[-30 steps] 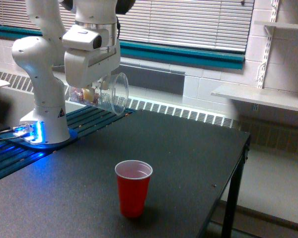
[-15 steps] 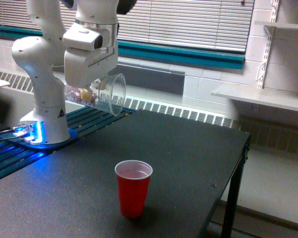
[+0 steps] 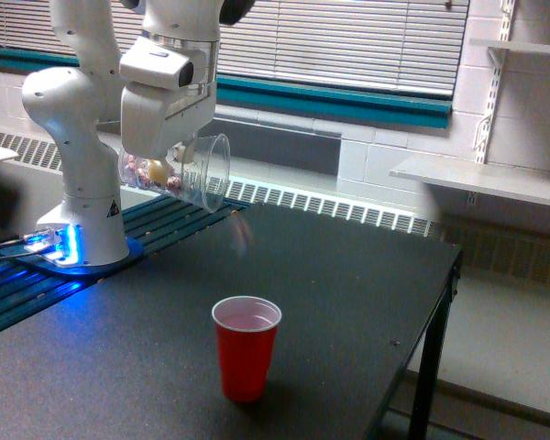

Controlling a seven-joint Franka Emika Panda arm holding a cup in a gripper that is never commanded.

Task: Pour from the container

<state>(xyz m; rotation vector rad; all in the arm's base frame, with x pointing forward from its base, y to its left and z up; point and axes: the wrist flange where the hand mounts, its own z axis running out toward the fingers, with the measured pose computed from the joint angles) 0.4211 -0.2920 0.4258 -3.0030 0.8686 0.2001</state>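
Overhead, the gripper (image 3: 172,158) clamps the container (image 3: 185,173), tipped nearly sideways with its mouth angled down toward the exterior view's right. A blurred bit (image 3: 241,235) falls beneath it, above the table (image 3: 348,293) and beyond the red cup (image 3: 246,346).

Single exterior view, taken from beyond the table's (image 3: 348,275) near edge.
The arm (image 3: 73,137) was framed upper left, the window wall faced behind.
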